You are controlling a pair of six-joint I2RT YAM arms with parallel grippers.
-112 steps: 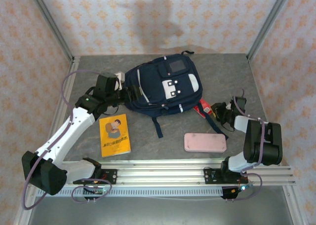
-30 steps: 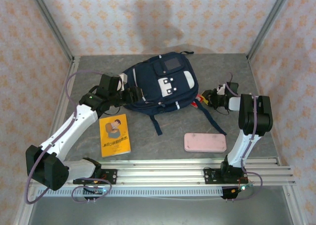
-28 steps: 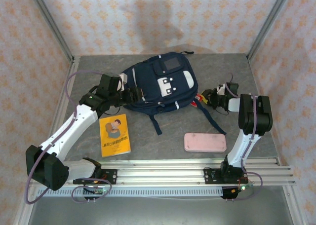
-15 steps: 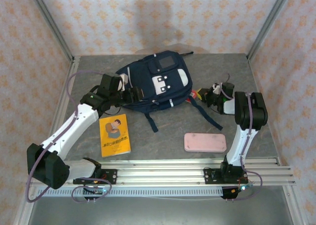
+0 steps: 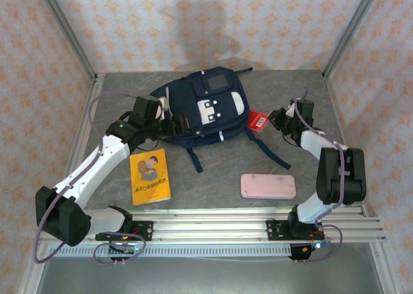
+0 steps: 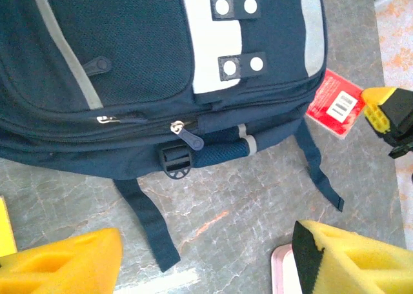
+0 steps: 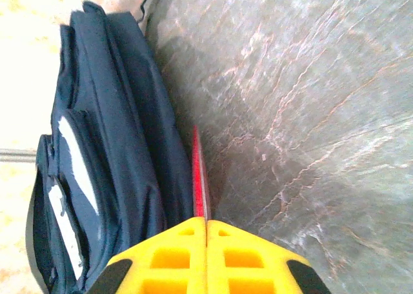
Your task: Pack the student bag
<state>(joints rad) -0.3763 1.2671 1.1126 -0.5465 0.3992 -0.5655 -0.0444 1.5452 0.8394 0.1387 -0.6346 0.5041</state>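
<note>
Student bag (image 5: 200, 108) lies flat on the bench (image 5: 213, 171), toward the far middle, front pocket up, straps trailing toward the near edge.

Right pincer (image 7: 206, 228): pads fully together, nipping the edge of a thin red card (image 7: 199, 178). Overhead, the card (image 5: 258, 121) sits just beside the bag's right flank, with the right pincer (image 5: 273, 118) on its outer side. Wrist view shows the card edge-on and close to the bag's side wall; whether it touches the fabric I cannot tell.

Left pincer (image 6: 203, 252): jaws wide apart, nothing between them. It hangs over bare bench just off the bag's strap-side edge, the zip pull (image 6: 186, 134) and black buckle (image 6: 175, 162) directly ahead.

Yellow book (image 5: 150, 176) and pink case (image 5: 268, 186) lie on the near bench, well apart from the bag.

Judgement: the main zip looks closed, so the card has no way in yet. To do this well:
- keep the card pinched and parked clear of the fabric;
- bring the left pincer onto the zip pull squarely;
- draw along the seam, not upward, or the light bag will likely drag.
</note>
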